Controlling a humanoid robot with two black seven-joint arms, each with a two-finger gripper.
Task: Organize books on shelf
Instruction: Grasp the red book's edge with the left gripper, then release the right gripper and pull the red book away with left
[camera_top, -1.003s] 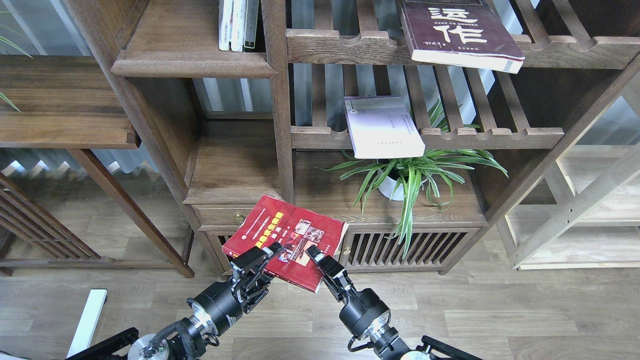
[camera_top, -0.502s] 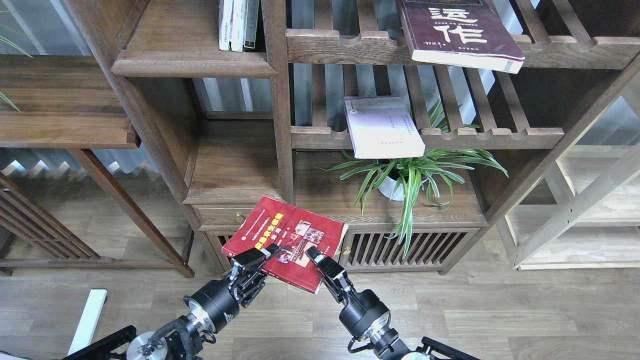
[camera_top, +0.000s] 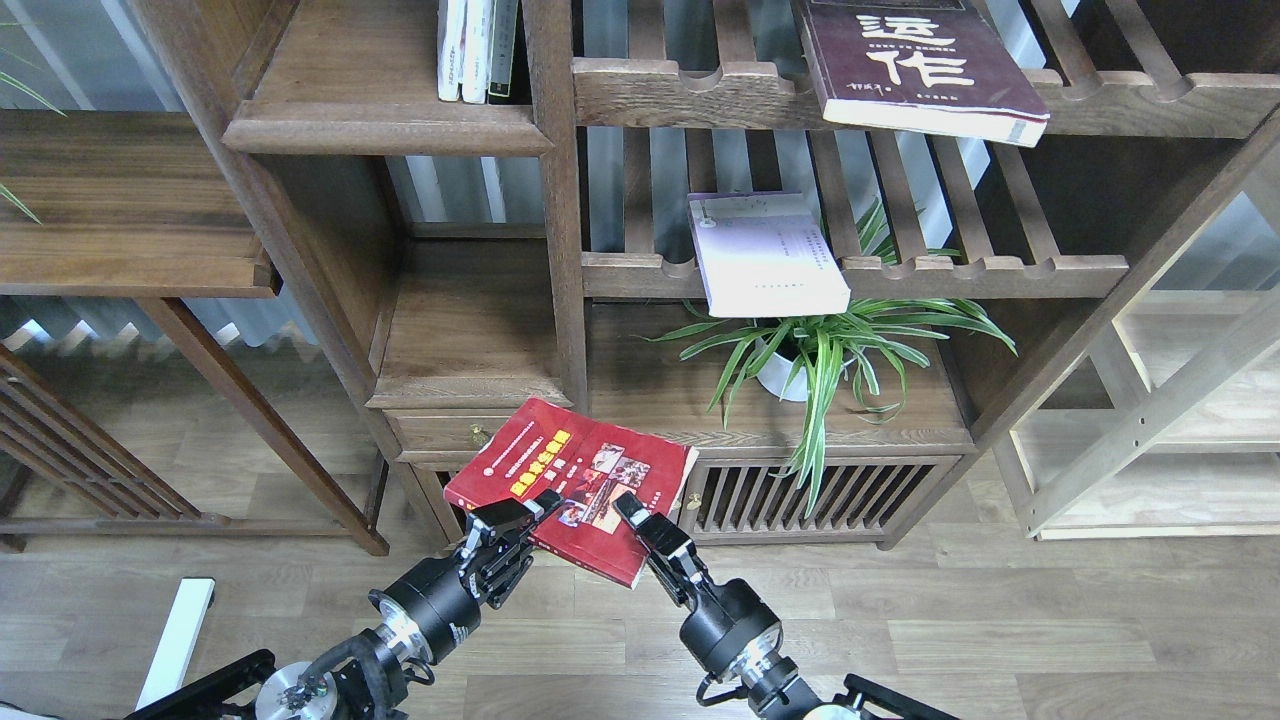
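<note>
The bright red book (camera_top: 560, 470) lies tilted, its far end in the air by the low cabinet's front edge (camera_top: 800, 437) and its near end held out over the floor. My left gripper (camera_top: 525, 520) is shut on its near left edge. My right gripper (camera_top: 632, 520) is shut on its near right corner. The dark maroon book (camera_top: 910, 60) lies flat on the top slatted rack and overhangs the rail. The pale lavender book (camera_top: 765, 255) lies on the lower slatted rack and also overhangs. The solid shelf board (camera_top: 385, 130) with the moulded edge is at the upper left.
Several upright books (camera_top: 475, 50) stand at the right end of the solid shelf. A potted spider plant (camera_top: 820, 350) sits on the cabinet top under the lavender book. A dark side table (camera_top: 120, 200) stands at the left. A white board (camera_top: 175, 640) lies on the floor.
The red book has shifted slightly down and toward me with both grippers on it. The left arm has drawn back a little.
</note>
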